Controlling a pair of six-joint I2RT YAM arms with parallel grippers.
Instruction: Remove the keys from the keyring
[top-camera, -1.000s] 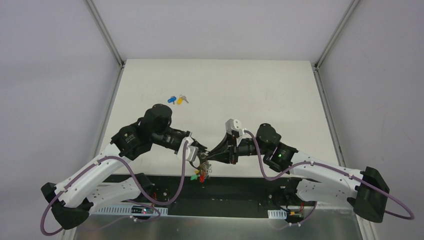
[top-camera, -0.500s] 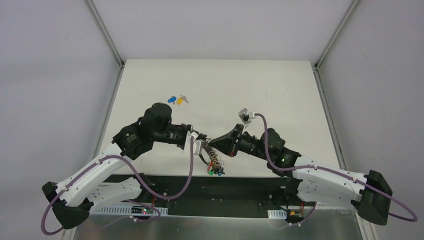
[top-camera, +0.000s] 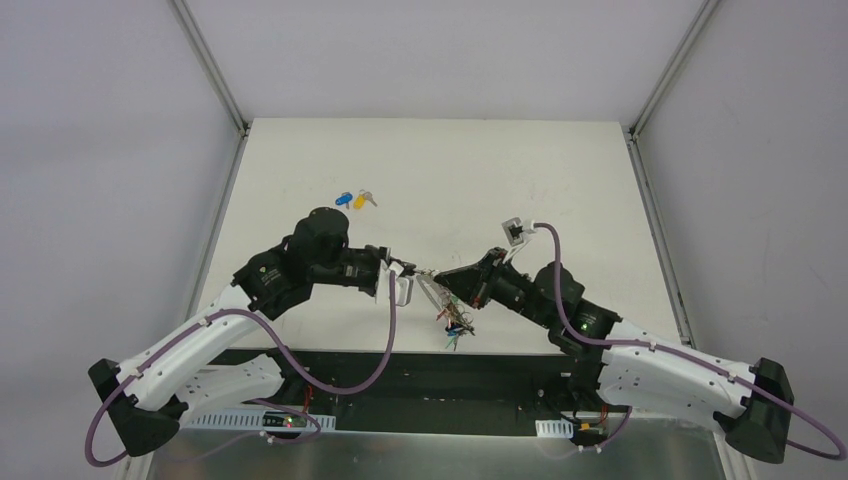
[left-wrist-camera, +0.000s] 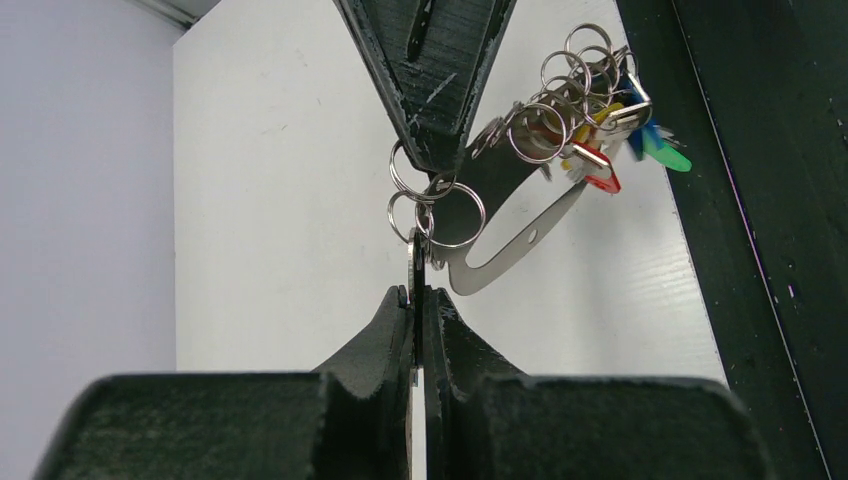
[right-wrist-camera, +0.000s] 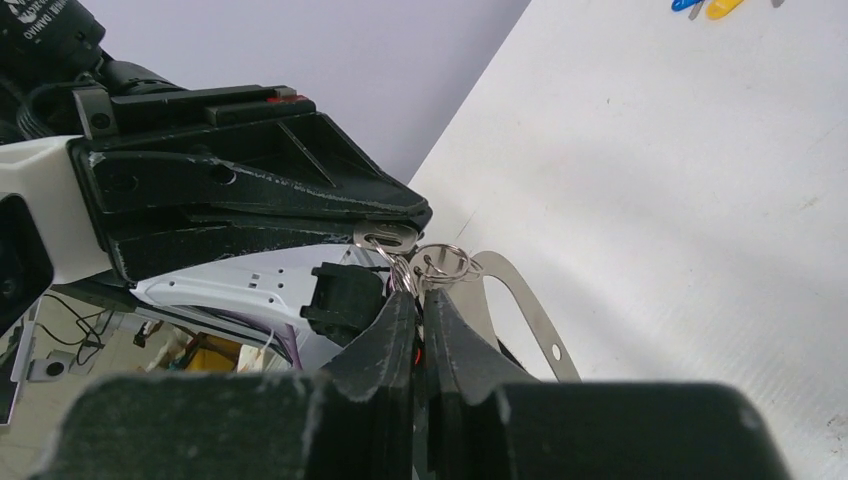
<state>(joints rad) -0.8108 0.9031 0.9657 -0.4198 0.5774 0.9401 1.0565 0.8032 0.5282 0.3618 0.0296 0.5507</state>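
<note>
The keyring (top-camera: 452, 322) hangs between my two grippers above the table's near edge. It is a bunch of small silver rings (left-wrist-camera: 432, 204), a flat silver loop strap (left-wrist-camera: 520, 235) and keys (left-wrist-camera: 612, 140) with red, green, blue and yellow heads. My left gripper (left-wrist-camera: 415, 295) is shut on a flat silver piece linked to the rings; in the top view it is at the centre (top-camera: 405, 277). My right gripper (right-wrist-camera: 420, 300) is shut on the small rings (right-wrist-camera: 440, 265), tip to tip with the left gripper (right-wrist-camera: 385, 237). A loose blue key (top-camera: 344, 199) and a loose yellow key (top-camera: 362, 200) lie on the table.
The white table (top-camera: 560, 190) ends at a black strip (top-camera: 480, 375) along its near edge, just under the hanging bunch. Grey walls with metal rails (top-camera: 210, 75) stand at the left, right and back.
Both grippers have moved a little away from the near edge, carrying the keyring with them. The right wrist has turned and the hanging bunch has swung to the right.
</note>
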